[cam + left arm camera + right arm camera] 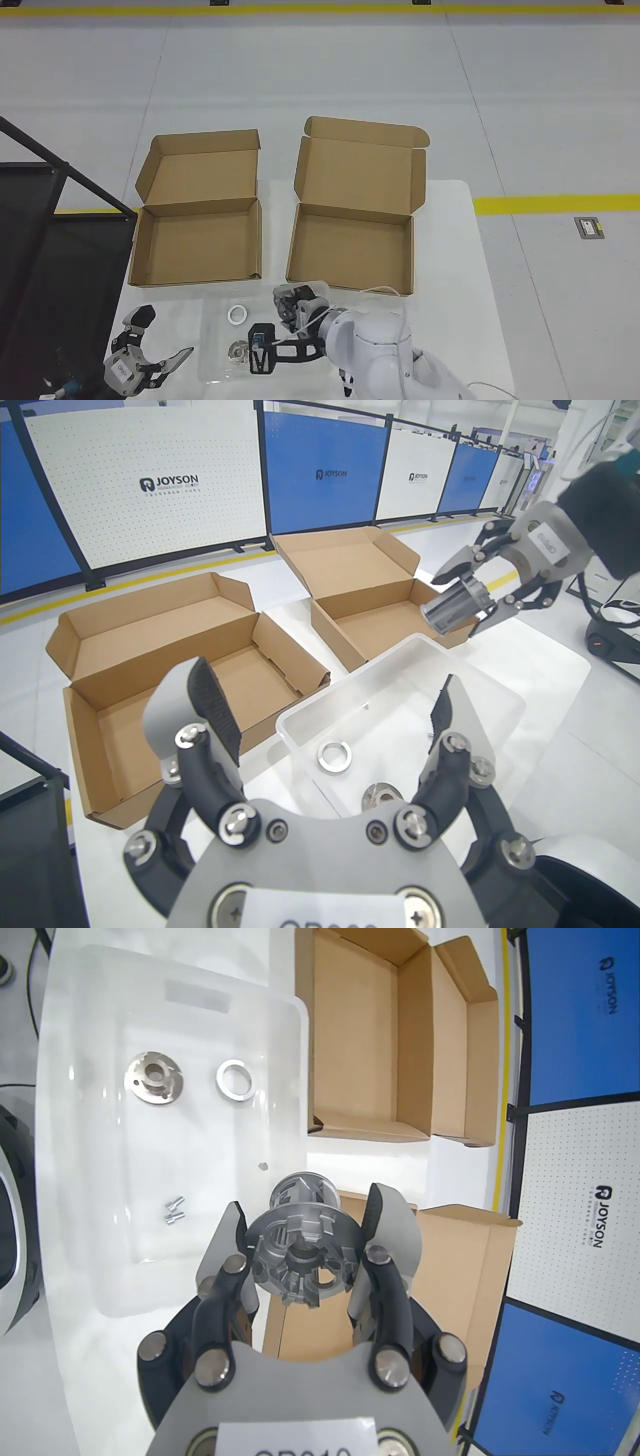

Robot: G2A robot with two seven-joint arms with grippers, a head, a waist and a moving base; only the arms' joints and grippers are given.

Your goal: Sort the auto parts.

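right gripper (307,1223) is closed partway on a grey slotted cast-metal hub (305,1248), held above the far edge of the clear plastic tray (304,1078). it looks heavy, rigid and slick; gripping across the flange seems sound. left gripper (325,680) gapes empty beside that tray.

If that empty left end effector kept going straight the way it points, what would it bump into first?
Most likely the clear plastic tray, near the plain silver metal ring lying inside it. The open left end effector points down into that tray; exact depth is hard to judge.
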